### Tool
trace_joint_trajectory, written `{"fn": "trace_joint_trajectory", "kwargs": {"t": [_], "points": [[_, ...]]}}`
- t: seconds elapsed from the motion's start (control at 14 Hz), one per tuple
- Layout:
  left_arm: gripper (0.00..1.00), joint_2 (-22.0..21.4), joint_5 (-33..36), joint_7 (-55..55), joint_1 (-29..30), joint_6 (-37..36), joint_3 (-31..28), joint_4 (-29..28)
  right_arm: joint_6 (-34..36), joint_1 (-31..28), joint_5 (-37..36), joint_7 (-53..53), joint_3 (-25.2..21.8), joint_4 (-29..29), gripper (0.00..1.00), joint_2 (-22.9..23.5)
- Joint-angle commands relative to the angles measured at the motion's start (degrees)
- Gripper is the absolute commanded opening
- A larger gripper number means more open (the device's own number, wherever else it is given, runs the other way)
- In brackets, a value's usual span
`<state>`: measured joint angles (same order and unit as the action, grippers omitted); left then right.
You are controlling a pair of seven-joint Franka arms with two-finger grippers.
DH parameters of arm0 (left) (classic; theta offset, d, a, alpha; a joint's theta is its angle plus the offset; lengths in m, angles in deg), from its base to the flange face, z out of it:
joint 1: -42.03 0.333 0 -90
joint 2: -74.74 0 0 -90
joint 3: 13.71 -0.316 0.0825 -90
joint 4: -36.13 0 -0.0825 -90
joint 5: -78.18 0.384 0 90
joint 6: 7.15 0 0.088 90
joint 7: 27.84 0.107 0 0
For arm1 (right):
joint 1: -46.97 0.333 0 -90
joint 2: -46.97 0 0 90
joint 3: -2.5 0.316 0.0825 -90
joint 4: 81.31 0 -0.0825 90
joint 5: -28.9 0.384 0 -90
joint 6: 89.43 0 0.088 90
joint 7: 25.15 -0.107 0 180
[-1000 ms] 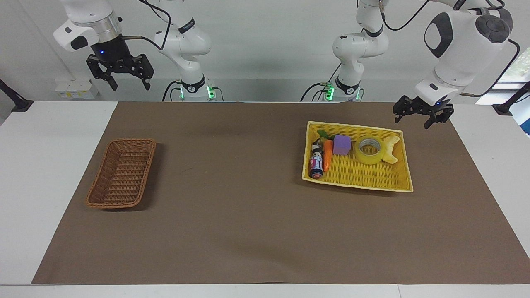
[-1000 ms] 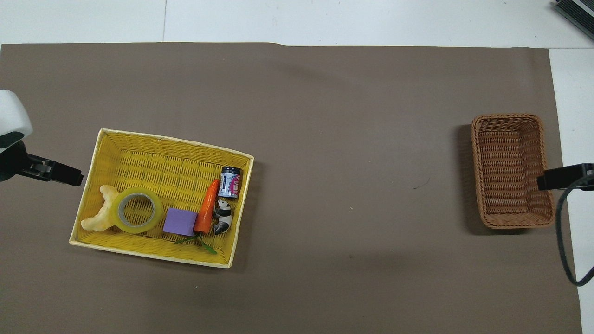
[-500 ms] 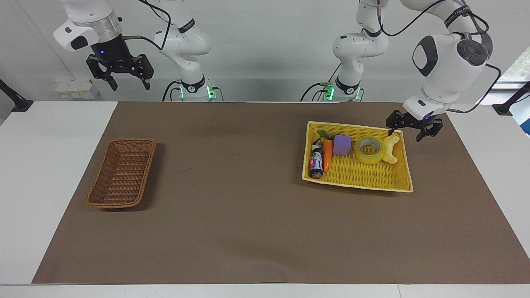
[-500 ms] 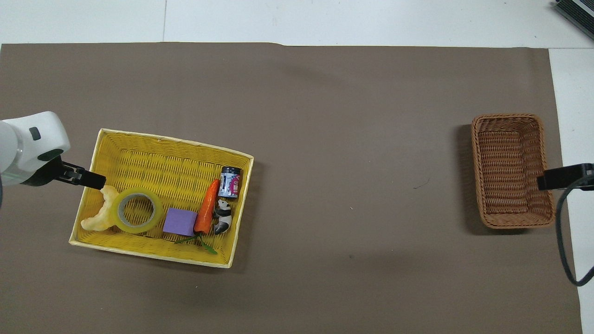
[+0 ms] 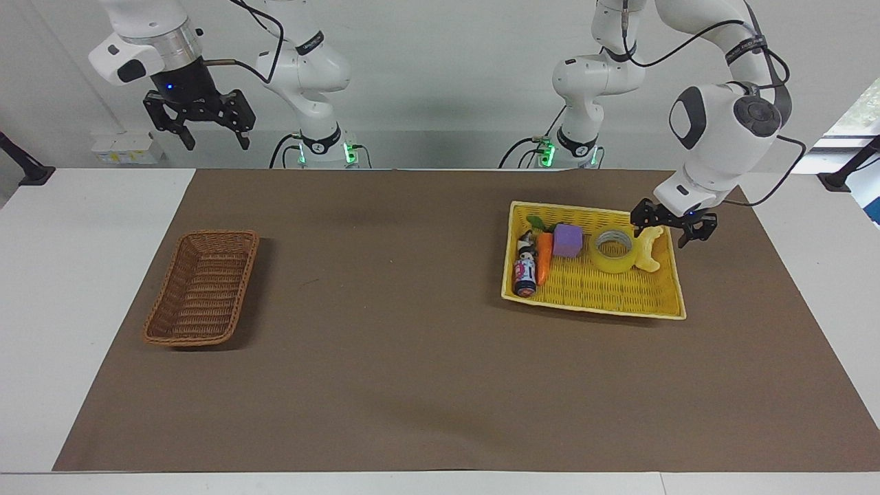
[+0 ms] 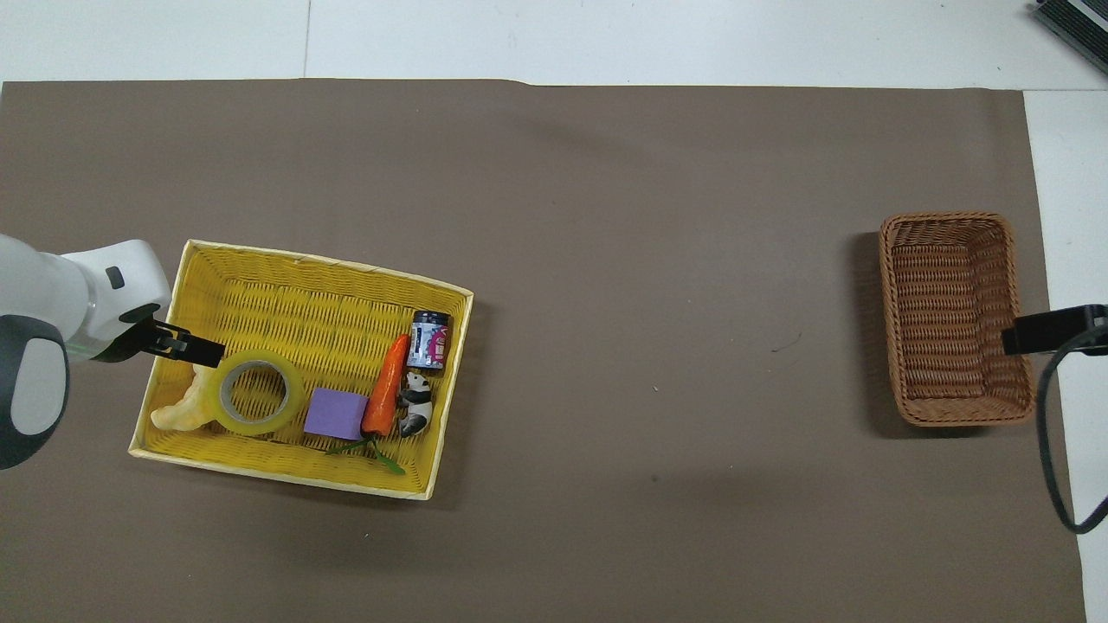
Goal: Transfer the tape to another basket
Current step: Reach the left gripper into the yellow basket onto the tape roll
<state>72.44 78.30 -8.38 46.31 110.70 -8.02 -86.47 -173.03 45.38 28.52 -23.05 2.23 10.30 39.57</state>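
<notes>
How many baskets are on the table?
2. The yellow basket sits toward the left arm's end, holding toys and the tape. The brown basket sits toward the right arm's end.

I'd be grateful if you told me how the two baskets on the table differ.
The yellow basket is wide and bright; the brown basket is narrow and dark. The yellow one holds the tape and toys; the brown one holds nothing. Both are woven, rectangular and rest on the brown mat.

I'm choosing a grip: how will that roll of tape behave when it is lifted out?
The tape looks like a stiff ring lying flat, so it probably won't roll until tipped on edge. Its glossy side may be slippery. It touches the pale crescent toy, which could shift as the open left gripper lifts it.
</notes>
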Motion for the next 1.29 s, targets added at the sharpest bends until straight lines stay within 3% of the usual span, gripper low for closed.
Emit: {"fn": "trace_joint_trajectory", "kwargs": {"t": [0.0, 0.36, 0.5, 0.57, 0.64, 0.86, 1.21], "points": [[1.00, -0.8, 0.8, 1.0, 0.6, 6.1, 0.1, -6.1, 0.5, -0.2, 0.3, 1.1, 0.1, 0.2, 1.00, -0.6], [0.98, -1.6, 0.8, 0.4, 0.1, 6.8, 0.2, -11.3, 0.5, -0.2, 0.3, 1.1, 0.1, 0.2, 1.00, -0.6], [0.57, -1.7, 0.8, 0.3, -0.3, 7.6, 0.3, -12.8, 0.5, -0.2, 0.3, 1.1, 0.1, 0.2, 1.00, -0.6], [0.18, -1.6, 0.8, 0.5, -0.5, 7.7, 0.2, -12.8, 0.5, -0.2, 0.3, 1.1, 0.1, 0.2, 1.00, -0.6], [0.00, -1.5, 0.8, 0.6, -0.5, 7.6, 0.2, -12.7, 0.5, -0.2, 0.3, 1.1, 0.1, 0.2, 1.00, -0.6], [0.00, -0.1, 0.8, 0.2, -0.2, 6.4, 0.2, -9.0, 0.5, -0.2, 0.3, 1.1, 0.1, 0.2, 1.00, -0.6], [0.00, 0.5, 0.7, -0.2, 0.5, -2.3, 0.2, 1.5, 0.5, -0.2, 0.3, 1.1, 0.1, 0.2, 1.00, -0.6]]}}
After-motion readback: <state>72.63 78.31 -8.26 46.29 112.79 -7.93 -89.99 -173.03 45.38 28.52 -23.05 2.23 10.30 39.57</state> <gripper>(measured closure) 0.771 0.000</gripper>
